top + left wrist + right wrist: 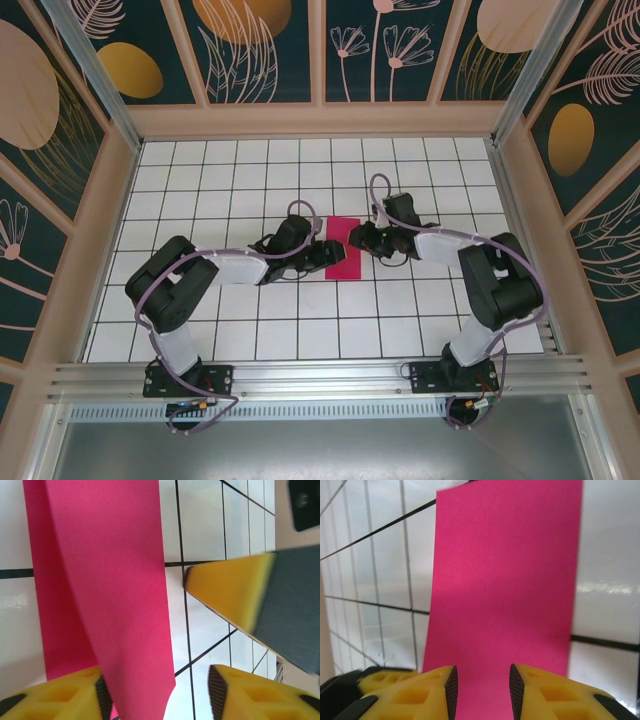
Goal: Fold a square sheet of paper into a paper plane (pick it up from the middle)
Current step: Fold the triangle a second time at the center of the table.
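The square sheet of paper [345,268] is magenta-pink and lies on the white grid floor mid-table, folded into a narrow upright rectangle. My left gripper [328,250] reaches it from the left and my right gripper [353,240] from the right, tips nearly meeting over its middle. In the left wrist view the top layer of the sheet [110,580] rises off the lower layer, its edge passing between the jaws of the open left gripper [157,697], beside the left pad. The right gripper [482,692] hovers open over the sheet [505,580].
A yellow finger of the right gripper [225,592] hangs close in front of the left gripper. Wooden walls [320,122] with dark floral panels enclose the white tiled floor [250,170]. Both arm bases are bolted to the metal rail [320,378] at the near edge.
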`<action>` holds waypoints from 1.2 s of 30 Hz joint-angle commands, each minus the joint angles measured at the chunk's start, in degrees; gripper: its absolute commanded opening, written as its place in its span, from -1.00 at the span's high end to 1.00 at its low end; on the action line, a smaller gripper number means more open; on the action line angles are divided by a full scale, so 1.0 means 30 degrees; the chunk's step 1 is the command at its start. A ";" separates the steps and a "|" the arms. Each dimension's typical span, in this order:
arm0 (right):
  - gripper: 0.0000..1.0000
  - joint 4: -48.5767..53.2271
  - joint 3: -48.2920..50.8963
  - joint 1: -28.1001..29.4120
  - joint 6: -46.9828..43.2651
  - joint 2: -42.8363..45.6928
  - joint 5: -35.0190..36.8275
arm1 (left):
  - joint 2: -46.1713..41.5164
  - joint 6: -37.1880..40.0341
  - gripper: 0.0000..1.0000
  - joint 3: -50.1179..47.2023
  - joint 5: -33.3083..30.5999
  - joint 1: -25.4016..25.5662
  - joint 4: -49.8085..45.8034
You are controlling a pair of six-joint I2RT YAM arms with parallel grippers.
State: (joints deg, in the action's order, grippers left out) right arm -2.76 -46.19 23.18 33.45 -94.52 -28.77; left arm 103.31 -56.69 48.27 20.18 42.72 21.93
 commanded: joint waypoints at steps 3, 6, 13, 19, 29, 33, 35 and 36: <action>0.27 -0.0938 0.1528 -0.0109 -0.0470 0.1323 -0.1105 | 0.0514 0.0085 0.06 0.0053 -0.0355 0.0068 0.0252; 0.28 -0.0548 0.1570 -0.0109 -0.0825 0.1315 -0.0421 | 0.0571 0.0107 0.08 0.0212 -0.0203 0.0064 0.0336; 0.53 0.0571 -0.0612 -0.0076 -0.1307 -0.0888 0.0380 | 0.0531 0.0300 0.23 0.0322 -0.0152 0.0058 -0.0645; 0.59 0.0497 -0.0705 0.0369 -0.0937 -0.1630 0.0355 | 0.0841 0.0015 0.55 0.0294 -0.0020 0.0081 -0.1707; 0.59 0.0890 -0.1087 0.0703 -0.0654 -0.0917 0.0896 | -0.0387 0.1270 0.91 0.0004 -0.0605 -0.0003 -0.4983; 0.59 0.1158 -0.1658 0.1071 -0.0954 -0.1179 0.1094 | -0.1584 0.2400 0.92 -0.0392 -0.0679 -0.0168 -0.6261; 0.60 0.1286 -0.2006 0.1196 -0.1097 -0.1552 0.1158 | -0.2440 0.3118 0.92 -0.0551 -0.0683 -0.0256 -0.6920; 0.60 0.1262 -0.2116 0.1286 -0.1160 -0.1687 0.1170 | -0.2619 0.3408 0.92 -0.0562 -0.0637 -0.0269 -0.7155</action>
State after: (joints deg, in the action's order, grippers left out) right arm -0.08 -50.19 26.17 31.38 -98.74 -26.41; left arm 98.78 -51.35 47.35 18.85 42.41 5.32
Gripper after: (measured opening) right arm 0.200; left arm 0.070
